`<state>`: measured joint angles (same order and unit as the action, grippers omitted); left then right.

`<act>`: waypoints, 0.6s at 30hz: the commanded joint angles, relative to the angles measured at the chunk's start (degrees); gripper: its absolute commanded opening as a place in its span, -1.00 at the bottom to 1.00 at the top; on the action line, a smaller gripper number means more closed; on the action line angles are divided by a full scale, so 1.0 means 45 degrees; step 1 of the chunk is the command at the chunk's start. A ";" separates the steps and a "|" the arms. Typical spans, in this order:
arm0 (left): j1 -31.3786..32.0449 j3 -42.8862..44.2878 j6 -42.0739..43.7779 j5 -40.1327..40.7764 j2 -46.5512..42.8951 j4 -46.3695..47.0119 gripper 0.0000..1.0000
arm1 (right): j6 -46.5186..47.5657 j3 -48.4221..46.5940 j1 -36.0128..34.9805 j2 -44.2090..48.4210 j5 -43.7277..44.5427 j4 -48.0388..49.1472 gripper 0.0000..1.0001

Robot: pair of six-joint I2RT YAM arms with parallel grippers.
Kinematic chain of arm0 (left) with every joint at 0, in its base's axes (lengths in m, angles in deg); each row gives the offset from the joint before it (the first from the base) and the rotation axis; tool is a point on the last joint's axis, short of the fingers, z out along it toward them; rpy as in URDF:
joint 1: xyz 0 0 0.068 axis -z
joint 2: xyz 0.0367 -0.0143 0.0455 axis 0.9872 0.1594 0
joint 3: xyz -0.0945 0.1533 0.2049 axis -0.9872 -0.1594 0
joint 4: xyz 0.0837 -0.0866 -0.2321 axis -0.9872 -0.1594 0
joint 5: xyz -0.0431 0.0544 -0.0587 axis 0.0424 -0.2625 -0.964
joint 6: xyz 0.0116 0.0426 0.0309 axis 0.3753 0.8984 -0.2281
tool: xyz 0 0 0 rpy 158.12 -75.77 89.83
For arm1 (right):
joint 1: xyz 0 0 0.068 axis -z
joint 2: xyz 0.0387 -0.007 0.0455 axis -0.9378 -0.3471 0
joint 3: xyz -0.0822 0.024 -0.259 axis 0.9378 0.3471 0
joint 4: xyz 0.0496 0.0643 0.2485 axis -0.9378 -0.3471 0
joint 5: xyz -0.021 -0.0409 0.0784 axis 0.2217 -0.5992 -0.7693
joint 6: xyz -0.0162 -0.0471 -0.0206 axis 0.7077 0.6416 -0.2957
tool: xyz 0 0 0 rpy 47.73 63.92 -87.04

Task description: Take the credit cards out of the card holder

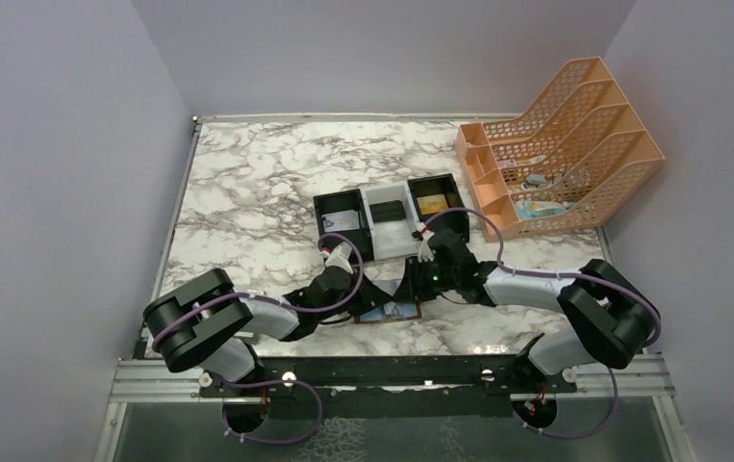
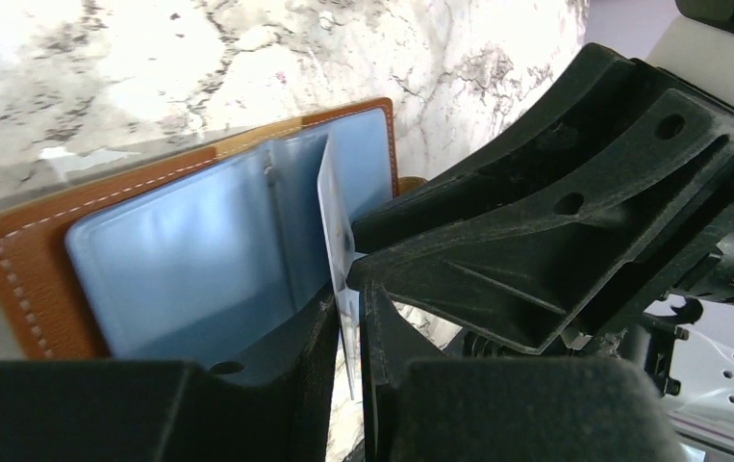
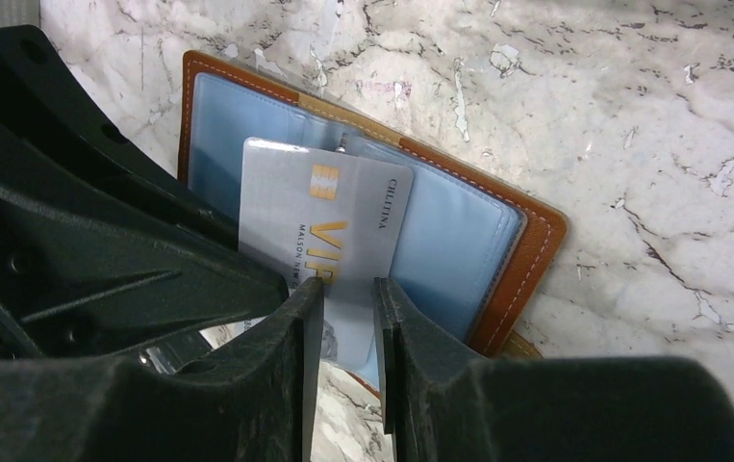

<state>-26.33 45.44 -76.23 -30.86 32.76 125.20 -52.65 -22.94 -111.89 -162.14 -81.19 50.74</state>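
Observation:
The card holder lies open on the marble near the front, brown leather with pale blue pockets. One pale credit card with a gold chip and lettering sticks out over the pockets. In the left wrist view this credit card is edge-on between the fingers of my left gripper. A thin gap shows on one side, so the jaws stand slightly open around it. My right gripper hovers just over the card's lower edge, open, with the card between its fingers. Both grippers meet over the holder.
A black-and-white three-compartment tray sits just behind the holder, with a pale card in its left bin and a gold-yellow card in its right one. An orange mesh file organizer stands at the back right.

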 commanded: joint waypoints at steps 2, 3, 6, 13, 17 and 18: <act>0.0038 0.0373 0.0517 -0.0553 0.0195 -0.0001 -0.77 | -0.0073 0.0496 0.0021 -0.0252 0.1243 -0.0398 -0.45; 0.0037 0.0297 0.0481 -0.0461 0.0106 -0.0014 -0.84 | -0.0010 0.0446 0.0021 -0.0177 0.1350 -0.0478 -0.45; 0.0037 -0.0213 0.0241 -0.0013 -0.0415 -0.0059 -1.00 | 0.0138 0.0324 0.0031 0.0188 0.1416 -0.0582 -0.44; 0.0042 -0.0536 0.0910 0.0478 -0.1807 -0.1478 -1.00 | 0.0502 0.0221 0.0021 0.0836 0.0360 -0.0121 -0.31; 0.0037 -0.0314 0.1176 0.0553 -0.2362 -0.2568 -1.00 | 0.0514 -0.0109 0.0055 0.0978 -0.0089 -0.0200 -0.27; 0.0037 -0.0286 0.1193 0.0671 -0.2531 -0.2821 -1.00 | 0.0466 -0.0069 0.0084 0.1148 -0.0313 -0.0060 -0.25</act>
<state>-26.33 43.14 -73.23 -30.14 24.02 118.30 -51.56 -22.18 -111.95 -159.19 -79.66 50.15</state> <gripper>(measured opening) 0.012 0.359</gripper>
